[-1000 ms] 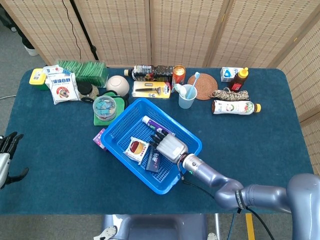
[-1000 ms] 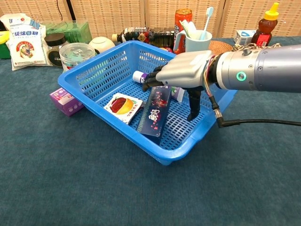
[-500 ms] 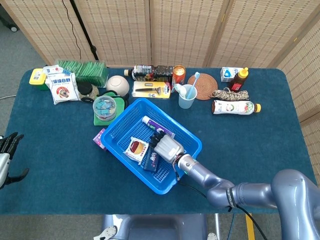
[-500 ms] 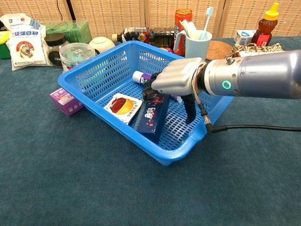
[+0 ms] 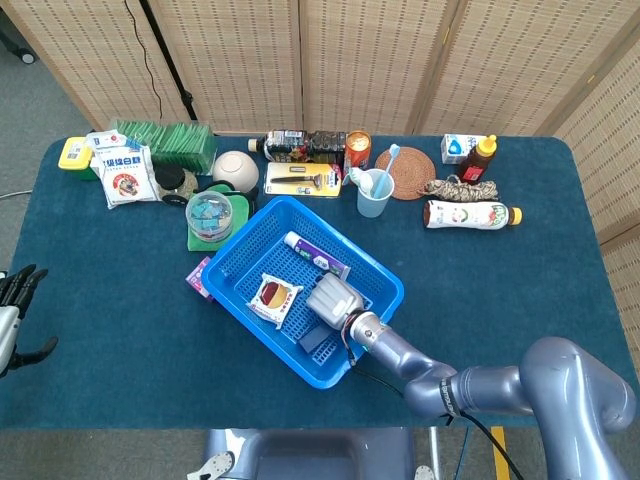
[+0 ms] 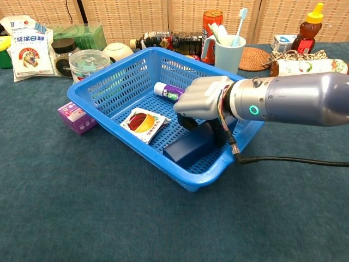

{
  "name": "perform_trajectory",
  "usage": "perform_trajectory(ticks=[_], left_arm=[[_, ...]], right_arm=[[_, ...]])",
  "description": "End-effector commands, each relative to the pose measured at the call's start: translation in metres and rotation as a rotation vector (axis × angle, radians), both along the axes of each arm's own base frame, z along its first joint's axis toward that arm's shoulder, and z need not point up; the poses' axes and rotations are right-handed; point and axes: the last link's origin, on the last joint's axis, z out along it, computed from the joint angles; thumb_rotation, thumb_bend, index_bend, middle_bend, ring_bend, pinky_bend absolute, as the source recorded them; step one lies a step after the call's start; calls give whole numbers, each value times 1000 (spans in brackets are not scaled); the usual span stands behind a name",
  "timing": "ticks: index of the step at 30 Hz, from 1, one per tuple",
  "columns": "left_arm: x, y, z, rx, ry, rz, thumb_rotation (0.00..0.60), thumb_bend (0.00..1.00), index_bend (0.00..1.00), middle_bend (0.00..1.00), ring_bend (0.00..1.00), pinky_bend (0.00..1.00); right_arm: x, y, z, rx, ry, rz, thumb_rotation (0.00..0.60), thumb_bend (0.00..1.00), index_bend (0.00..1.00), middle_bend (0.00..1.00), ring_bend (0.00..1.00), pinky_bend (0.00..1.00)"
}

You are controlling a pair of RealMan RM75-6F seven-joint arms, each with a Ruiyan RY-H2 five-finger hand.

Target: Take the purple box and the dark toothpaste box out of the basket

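Observation:
The blue basket (image 5: 236,248) (image 6: 98,87) sits mid-table. Inside it lies the dark toothpaste box (image 5: 322,338) (image 6: 188,147), turned on edge near the front corner. My right hand (image 5: 333,298) (image 6: 204,103) is down over the box's far end, fingers curled around it and gripping it. The purple box (image 5: 200,278) (image 6: 76,117) lies on the table outside the basket, against its left wall. At the far left edge of the head view my left hand (image 5: 12,310) holds nothing, its fingers spread.
A snack packet (image 6: 143,121) and a purple tube (image 6: 169,91) also lie in the basket. Behind it stand a clear jar (image 6: 87,63), a cup with a toothbrush (image 6: 229,46), bottles and packets. Bare blue cloth lies in front.
My right hand has sunk lower into the basket and closed around the dark box, which has rolled from face-up onto its edge. The left hand has stayed put.

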Motion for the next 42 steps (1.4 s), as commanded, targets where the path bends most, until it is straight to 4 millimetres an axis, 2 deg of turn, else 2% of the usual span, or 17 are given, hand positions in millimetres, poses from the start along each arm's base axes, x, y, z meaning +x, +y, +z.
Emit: perform_trajectory(ticks=[1,9,13,21,26,29,32,33,40,42], left_arm=[[0,0,0,-1,0,0,600,266,0,0,0,0],[1,0,-2,-10,2,-1,600,266,0,0,0,0],[1,0,-2,-12,2,1,600,265,0,0,0,0],[1,-1,-3,-21,4,3,600,266,0,0,0,0],[1,0,-4,-24,5,3,600,265,0,0,0,0],[1,0,-5,-29,4,4,600,265,0,0,0,0],[1,0,-5,-31,5,4,600,265,0,0,0,0],[2,0,-5,-32,5,3,600,265,0,0,0,0],[2,0,-8,-46,11,4,600,266,0,0,0,0],[2,1,-9,-50,10,7,600,266,0,0,0,0]], right_arm=[[3,-1,5,-8,-45,-6,600,0,633,436,343,388],[16,-6,31,-38,-162,-2,600,0,641,441,347,400],[25,-11,53,-69,-239,-13,600,0,641,441,347,404],[38,-23,109,-169,-389,-38,600,0,641,441,347,404],[26,-40,156,-301,-428,-64,600,0,642,441,347,404],[6,-53,185,-401,-414,-92,600,0,642,441,347,404],[-29,-66,209,-491,-361,-156,600,0,641,441,347,404],[-46,-71,215,-518,-334,-194,600,0,641,441,347,404],[-157,-84,234,-621,-211,-453,600,0,640,441,347,407],[-181,-86,235,-637,-182,-513,600,0,640,441,347,409]])
